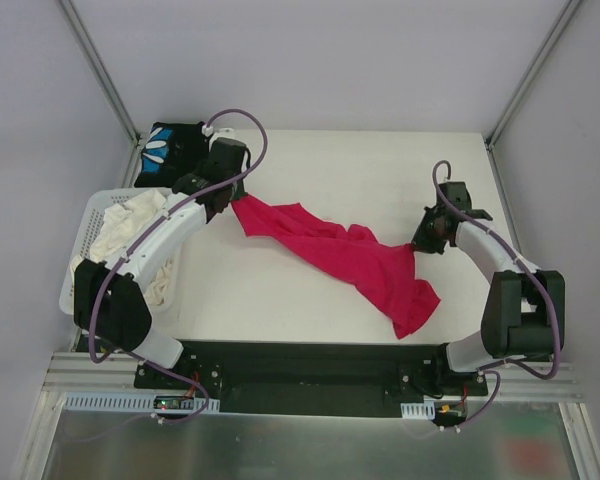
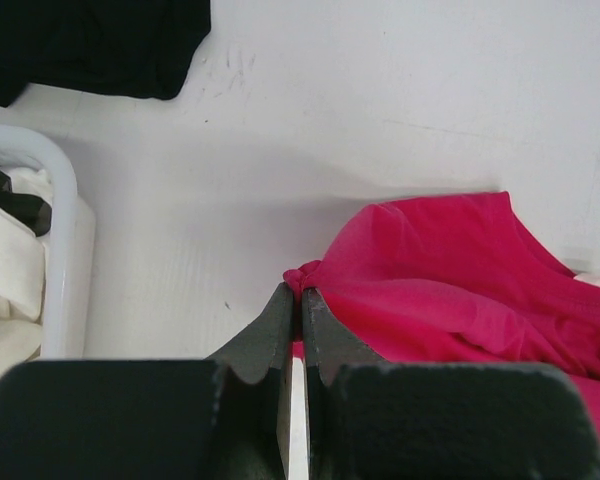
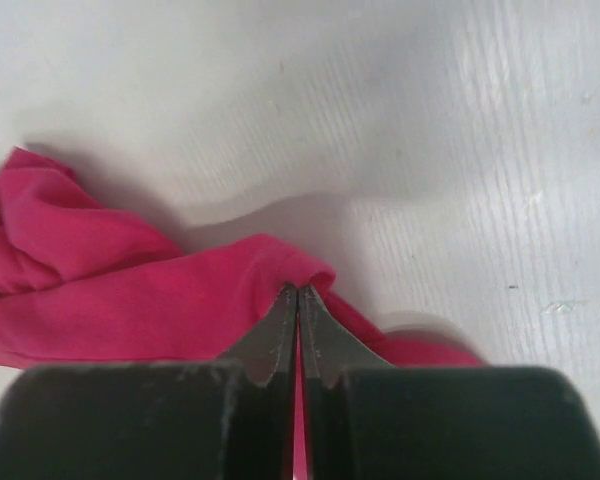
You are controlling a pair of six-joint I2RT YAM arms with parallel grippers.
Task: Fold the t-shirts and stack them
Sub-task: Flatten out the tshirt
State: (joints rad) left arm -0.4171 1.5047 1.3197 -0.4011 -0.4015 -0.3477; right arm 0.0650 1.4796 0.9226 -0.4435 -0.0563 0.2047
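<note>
Right of the white plastic lattice basket (image 2: pixel 70 260), the crumpled magenta-red cloth t-shirt (image 1: pixel 350 255) lies on the white tabletop (image 1: pixel 380 170), with the left pincer (image 2: pixel 298 295) and the right pincer (image 3: pixel 297 292) each pinching one end. Spreading seems to be in hand. The next move calls for drawing both ends apart until the cloth lies flat.

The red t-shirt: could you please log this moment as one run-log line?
left gripper: shut on red t-shirt | right gripper: shut on red t-shirt | state: bunched, unfolded | black t-shirt: far left
</note>
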